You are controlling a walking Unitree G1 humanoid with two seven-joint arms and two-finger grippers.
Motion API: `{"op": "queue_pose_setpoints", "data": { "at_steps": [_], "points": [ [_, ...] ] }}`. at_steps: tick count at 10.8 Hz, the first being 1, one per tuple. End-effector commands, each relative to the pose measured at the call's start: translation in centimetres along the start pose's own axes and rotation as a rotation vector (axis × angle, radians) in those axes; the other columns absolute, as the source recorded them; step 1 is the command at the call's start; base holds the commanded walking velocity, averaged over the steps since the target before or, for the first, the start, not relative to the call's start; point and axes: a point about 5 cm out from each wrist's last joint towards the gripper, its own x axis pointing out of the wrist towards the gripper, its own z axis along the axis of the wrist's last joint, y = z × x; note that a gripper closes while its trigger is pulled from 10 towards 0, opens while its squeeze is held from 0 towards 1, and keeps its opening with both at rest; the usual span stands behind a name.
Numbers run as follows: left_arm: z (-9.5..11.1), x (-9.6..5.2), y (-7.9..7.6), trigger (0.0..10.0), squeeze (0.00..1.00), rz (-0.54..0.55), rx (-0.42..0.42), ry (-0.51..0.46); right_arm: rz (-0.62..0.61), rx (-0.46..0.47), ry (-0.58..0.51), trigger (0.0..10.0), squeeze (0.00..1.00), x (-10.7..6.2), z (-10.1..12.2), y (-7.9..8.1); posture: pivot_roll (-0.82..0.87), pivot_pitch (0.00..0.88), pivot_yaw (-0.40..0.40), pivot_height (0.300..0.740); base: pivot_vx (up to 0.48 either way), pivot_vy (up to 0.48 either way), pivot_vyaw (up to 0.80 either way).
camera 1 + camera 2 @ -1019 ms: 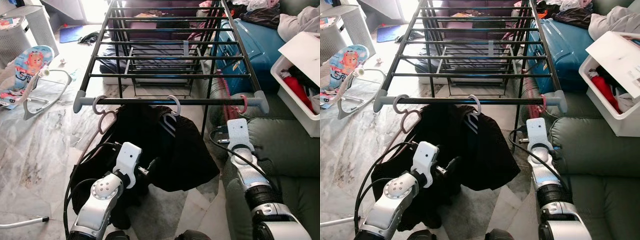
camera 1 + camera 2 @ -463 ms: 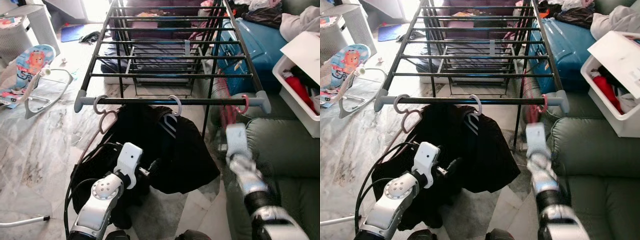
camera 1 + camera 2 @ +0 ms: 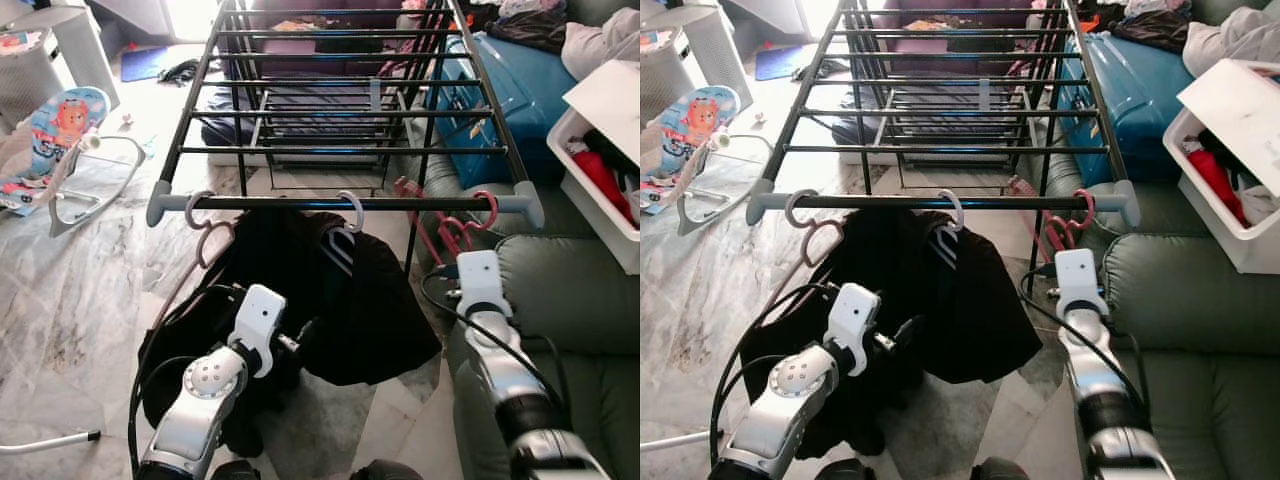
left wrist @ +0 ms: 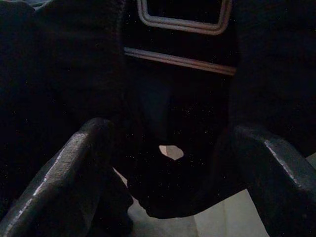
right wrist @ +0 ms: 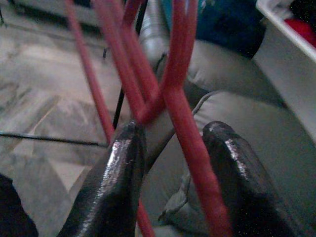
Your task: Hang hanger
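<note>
A red hanger (image 3: pixel 440 228) has its hook over the right end of the drying rack's front rail (image 3: pixel 270 202), and its body swings out to the left. My right gripper (image 5: pixel 173 131) is just below it, open, with the hanger's red bars (image 5: pixel 180 98) passing between the fingers (image 5: pixel 123 168). A black garment (image 3: pixel 350 300) hangs from a white hook in the middle of the rail. An empty pale hanger (image 3: pixel 203 225) hangs near the left end. My left gripper (image 4: pixel 170 128) is open and low, against the black cloth.
A grey-green sofa (image 3: pixel 570 290) lies right beside my right arm. A white bin (image 3: pixel 600 170) of clothes and a blue suitcase (image 3: pixel 500 90) stand behind it. A baby bouncer (image 3: pixel 60 140) sits on the marble floor at the far left.
My right arm is still just below the rail's right end. The red hanger, seen nearly edge-on before, now swings leftward from its hook. The left arm has not moved.
</note>
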Motion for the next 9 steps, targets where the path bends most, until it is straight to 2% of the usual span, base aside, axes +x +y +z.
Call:
{"op": "queue_pose_setpoints", "data": {
  "at_steps": [1, 5, 9],
  "points": [
    [0.3, 0.1, 0.1, 10.0, 0.00, -0.003, 0.014, -0.001, -0.015, -0.006, -0.052, 10.0, 1.00, -0.3, 0.7, -0.3, -0.06, 0.000, 0.019, 0.740, 0.000, 0.000, 0.00],
    [0.3, 0.2, 0.1, 10.0, 0.00, -0.005, 0.014, 0.002, -0.009, -0.017, -0.076, 10.0, 1.00, -2.2, 0.3, -0.3, -0.07, 0.000, 0.017, 0.740, 0.000, 0.000, 0.00],
    [0.3, 0.4, 0.1, 10.0, 0.00, -0.006, 0.017, 0.002, -0.013, 0.000, -0.028, 10.0, 1.00, -2.3, -0.2, -0.3, -0.07, 0.000, 0.018, 0.740, 0.000, 0.000, 0.00]
  ]
}}
